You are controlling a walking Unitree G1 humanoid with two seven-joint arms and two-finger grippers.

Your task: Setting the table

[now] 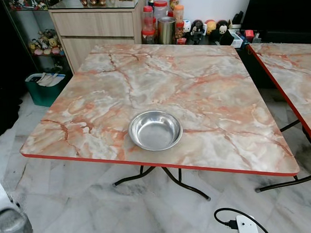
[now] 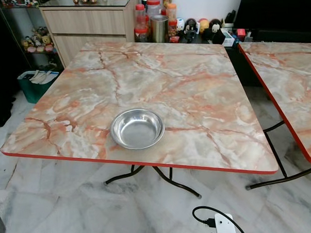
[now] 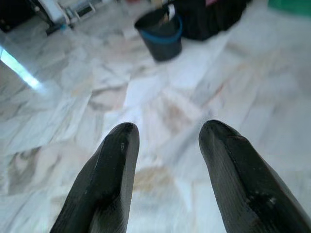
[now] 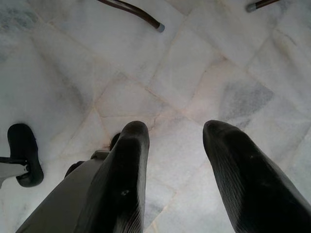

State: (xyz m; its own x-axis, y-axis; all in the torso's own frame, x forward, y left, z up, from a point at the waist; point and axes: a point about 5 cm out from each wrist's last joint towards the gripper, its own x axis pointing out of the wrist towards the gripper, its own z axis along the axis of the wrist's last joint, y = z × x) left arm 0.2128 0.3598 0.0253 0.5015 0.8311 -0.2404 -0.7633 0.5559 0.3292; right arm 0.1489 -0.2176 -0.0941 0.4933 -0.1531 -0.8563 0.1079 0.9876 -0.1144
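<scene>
A shiny steel bowl [image 1: 155,130] sits upright and empty near the front edge of a marble-patterned table [image 1: 185,79] with a red rim. Both arms hang low beside me, away from the table. In the left wrist view my left gripper [image 3: 167,133] is open over the pale tiled floor, nothing between its black fingers [image 3: 114,170]. The right gripper [image 4: 172,131] is open too, pointing down at the floor near a table foot [image 4: 158,26]. A bit of my left arm [image 1: 8,221] shows at the lower left corner.
A second marble table [image 1: 293,74] stands at the right with a narrow gap between. Jars and a steel canister [image 1: 166,29] crowd a shelf behind. A green bin [image 1: 45,86] sits left; a black bucket [image 3: 160,31] is on the floor. The white part with a cable [image 1: 243,223] below is the top of my right arm.
</scene>
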